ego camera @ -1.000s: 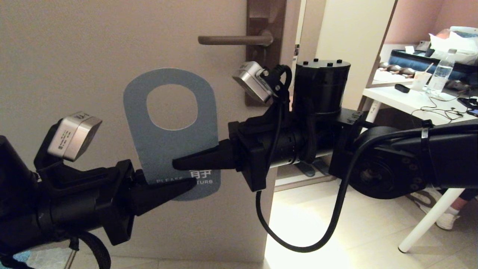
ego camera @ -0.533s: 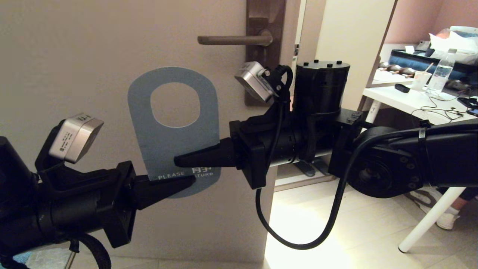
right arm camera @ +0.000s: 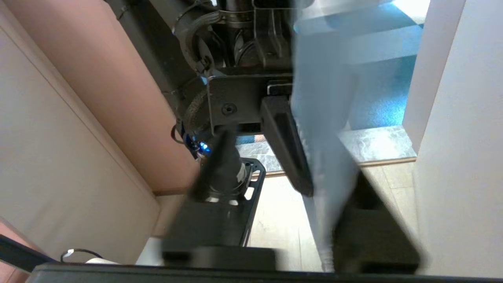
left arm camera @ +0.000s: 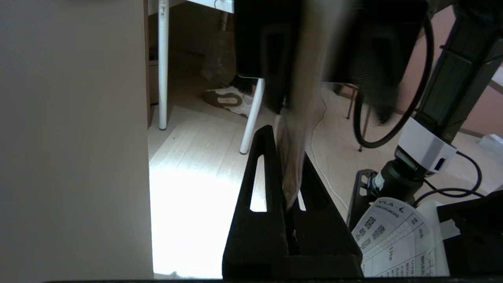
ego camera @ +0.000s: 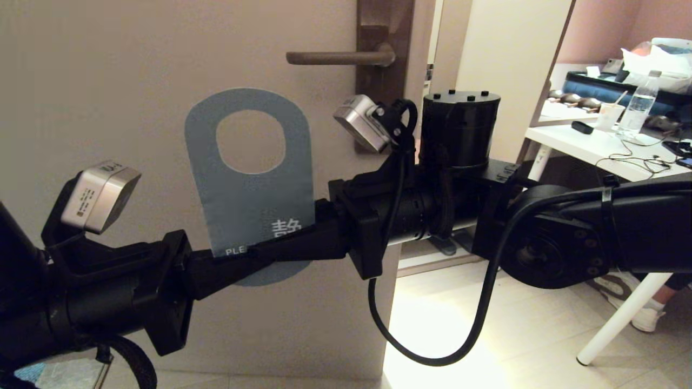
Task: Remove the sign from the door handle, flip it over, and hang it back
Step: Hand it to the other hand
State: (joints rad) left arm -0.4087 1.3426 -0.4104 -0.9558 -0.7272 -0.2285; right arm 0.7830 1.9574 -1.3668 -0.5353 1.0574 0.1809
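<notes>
- While the sign [ego camera: 251,189] stood upright in front of the pale door [ego camera: 135,81] in the middle of the head view, its blue face was turned to the camera and its oval hole hung empty, well below the door handle [ego camera: 335,56] in the upper centre.
- The left gripper [ego camera: 238,265] came in from the lower left of the head view with its jaws closed on the sign's lower edge; in the left wrist view [left arm camera: 289,177] the card ran edge-on between the two black fingers [left arm camera: 261,173], pinched tight.
- The right gripper [ego camera: 286,246] reached in level from the right of the head view, just beside the left one and at the sign's lower right corner; in the right wrist view its jaws stood parted, one finger [right arm camera: 220,165] well clear of the card and the other [right arm camera: 373,220] close behind it, with the sign [right arm camera: 326,129] between them.
- Whether that nearer finger touched the card could not be told.
- On the white table [ego camera: 584,148] at the far right stood a water bottle [ego camera: 638,111] and a paper cup [ego camera: 608,116].
</notes>
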